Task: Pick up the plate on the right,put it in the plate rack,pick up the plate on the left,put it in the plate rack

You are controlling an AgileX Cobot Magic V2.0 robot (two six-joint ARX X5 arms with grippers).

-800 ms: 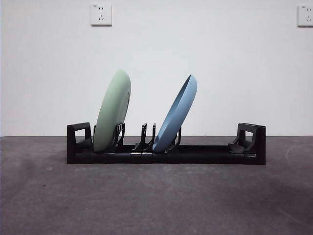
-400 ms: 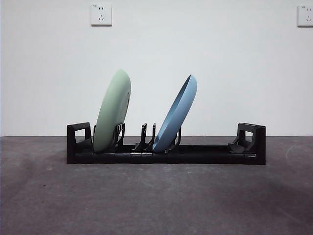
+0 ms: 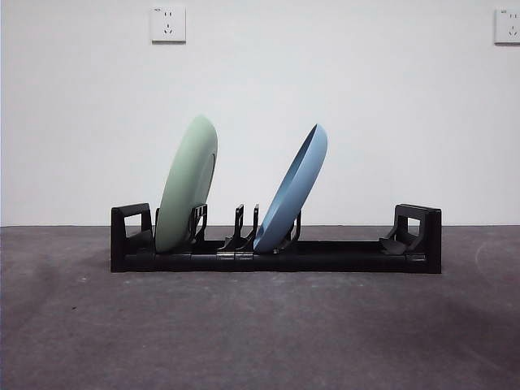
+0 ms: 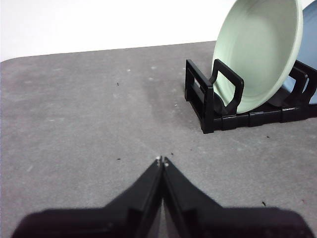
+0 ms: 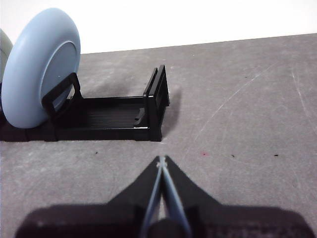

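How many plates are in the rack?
2. The green plate leans near one end of the rack; the blue plate leans near its middle. None looks hidden.

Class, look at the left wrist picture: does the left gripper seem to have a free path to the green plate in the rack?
Probably yes. Only bare table lies between the left gripper, jaws shut, and the green plate standing in the rack; it would need to open first.

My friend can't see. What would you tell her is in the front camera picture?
A long black plate rack sits on a grey table and holds two plates standing on edge, both leaning to the right. The green plate is near the left end and the blue plate is near the middle. Behind is a white wall with two sockets, and no robot arm shows.
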